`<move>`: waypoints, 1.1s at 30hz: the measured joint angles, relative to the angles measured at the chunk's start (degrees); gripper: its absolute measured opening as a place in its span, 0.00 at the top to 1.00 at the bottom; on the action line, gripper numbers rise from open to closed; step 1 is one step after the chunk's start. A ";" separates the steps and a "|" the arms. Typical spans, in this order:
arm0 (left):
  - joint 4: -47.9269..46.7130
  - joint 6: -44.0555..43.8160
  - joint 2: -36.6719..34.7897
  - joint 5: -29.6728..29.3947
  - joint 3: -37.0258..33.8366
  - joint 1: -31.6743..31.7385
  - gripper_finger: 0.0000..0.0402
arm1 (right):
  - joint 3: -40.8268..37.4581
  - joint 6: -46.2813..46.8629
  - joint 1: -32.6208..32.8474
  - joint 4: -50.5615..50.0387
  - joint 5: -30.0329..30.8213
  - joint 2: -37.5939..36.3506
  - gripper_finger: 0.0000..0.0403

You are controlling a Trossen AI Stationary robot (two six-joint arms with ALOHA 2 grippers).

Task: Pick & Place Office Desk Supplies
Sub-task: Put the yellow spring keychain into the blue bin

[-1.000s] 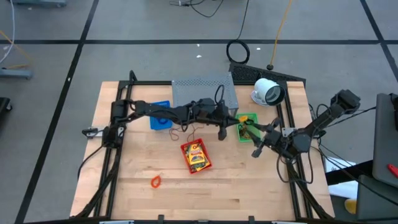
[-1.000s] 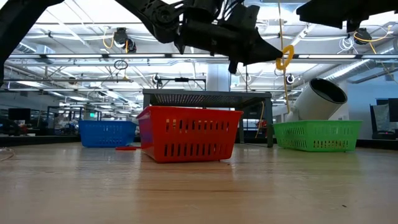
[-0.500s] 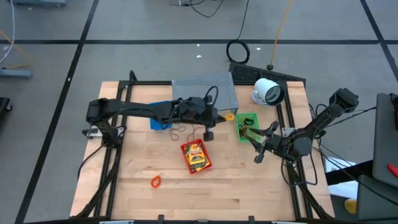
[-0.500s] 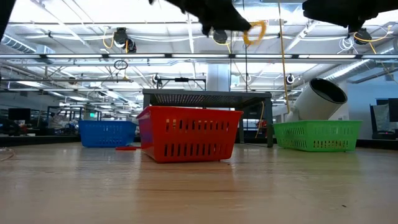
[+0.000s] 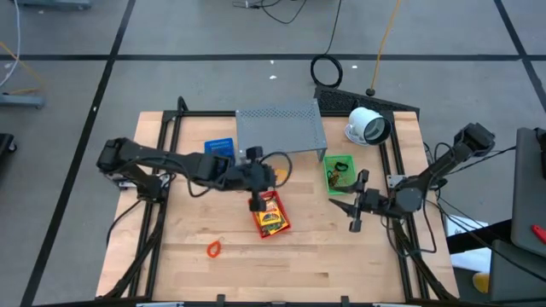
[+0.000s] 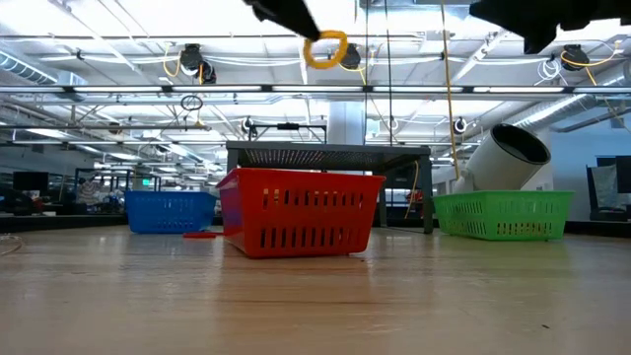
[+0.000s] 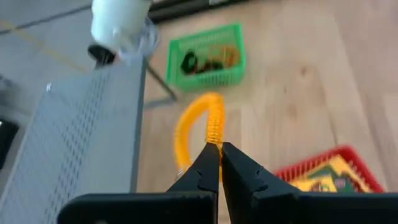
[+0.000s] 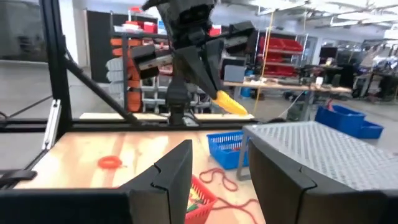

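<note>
My left gripper [image 5: 263,177] is shut on a yellow coiled loop [image 7: 200,126], high above the table between the red basket [image 5: 270,214] and the grey shelf; the low view shows the loop [image 6: 325,49] well above the red basket [image 6: 300,211]. Yellow packets lie in the red basket. The green basket [image 5: 339,173] holds small dark and yellow pieces. An orange band [image 5: 213,248] and thin red bands [image 5: 247,182] lie flat on the wood. My right gripper [image 8: 217,169] is open, hovering near the green basket's near side [image 5: 357,213]. My left gripper pinches the yellow coiled loop between its two fingertips [image 7: 210,163], on one spot of the coil's rim [image 7: 215,138]. The rest of the ring stands out beyond the fingertips. The loop is lifted clear of the table and of every basket.
A blue basket [image 5: 220,158] sits by the grey perforated shelf [image 5: 280,128] at the far side. The white round device [image 5: 367,126] stands at the far right corner. Bare wood [image 5: 324,264] stretches along the near edge.
My left gripper has carried the yellow loop from beside the green basket toward the table's left, rising a little, and now hangs over the red basket's far side. It has stayed shut on the loop. My right gripper has drifted slightly toward the near edge.
</note>
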 joint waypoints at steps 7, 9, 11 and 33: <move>-14.36 -8.69 0.00 -8.44 -0.02 -3.20 0.99 | 0.00 5.64 -4.14 -4.04 -5.98 0.05 0.64; -18.39 -11.70 0.02 -10.95 -0.02 -3.34 0.98 | 0.00 6.84 -5.04 -4.71 -7.35 0.05 0.64; -22.75 -14.92 0.00 -13.36 -0.02 -3.32 0.99 | 0.00 7.86 -5.65 -5.36 -7.54 0.05 0.64; -6.87 -15.78 -8.24 -2.34 -15.78 4.17 0.99 | 0.00 8.50 -6.21 -5.59 -9.25 0.05 0.64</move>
